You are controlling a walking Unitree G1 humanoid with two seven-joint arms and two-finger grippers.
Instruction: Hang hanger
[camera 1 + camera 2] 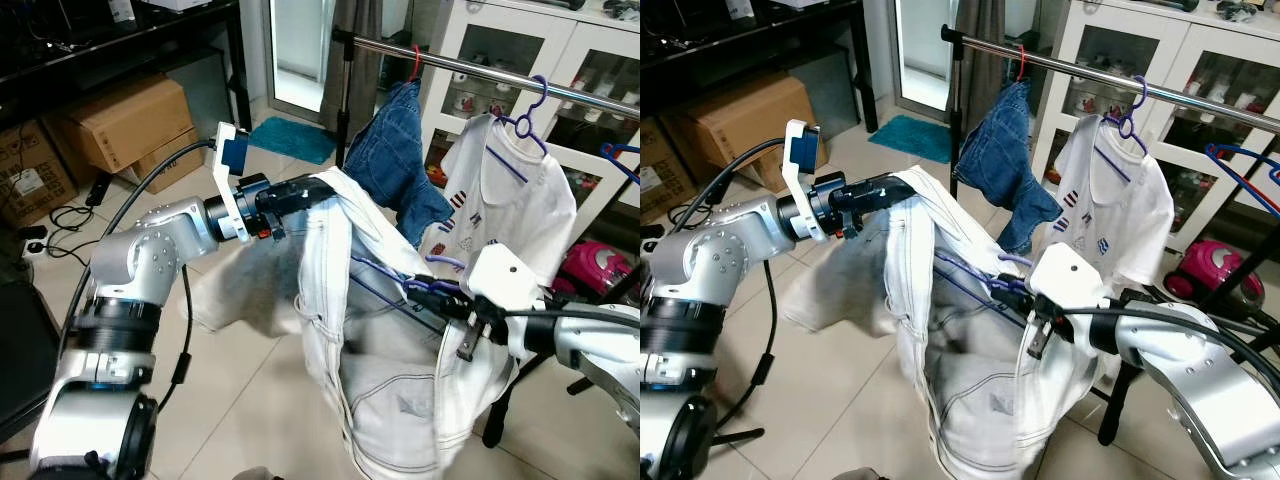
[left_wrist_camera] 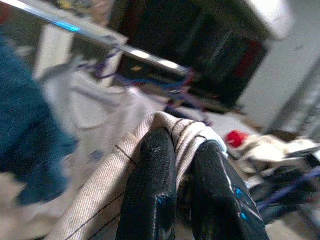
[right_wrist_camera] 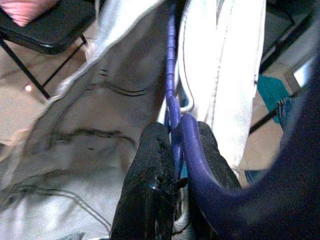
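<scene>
A white garment (image 1: 385, 370) with dark stitching hangs between my two arms in front of the clothes rail (image 1: 520, 78). My left gripper (image 1: 300, 192) is shut on its upper edge, with cloth pinched between the black fingers (image 2: 155, 190). A purple hanger (image 1: 395, 285) runs inside the garment. My right gripper (image 1: 425, 290) is shut on the purple hanger (image 3: 172, 125), below and in front of the rail.
On the rail hang blue jeans (image 1: 400, 160) on a red hook and a white T-shirt (image 1: 510, 190) on a purple hanger, with a blue hanger (image 1: 620, 155) further right. Cardboard boxes (image 1: 125, 125) stand at the left, a white cabinet (image 1: 520, 50) behind, cables on the tiled floor.
</scene>
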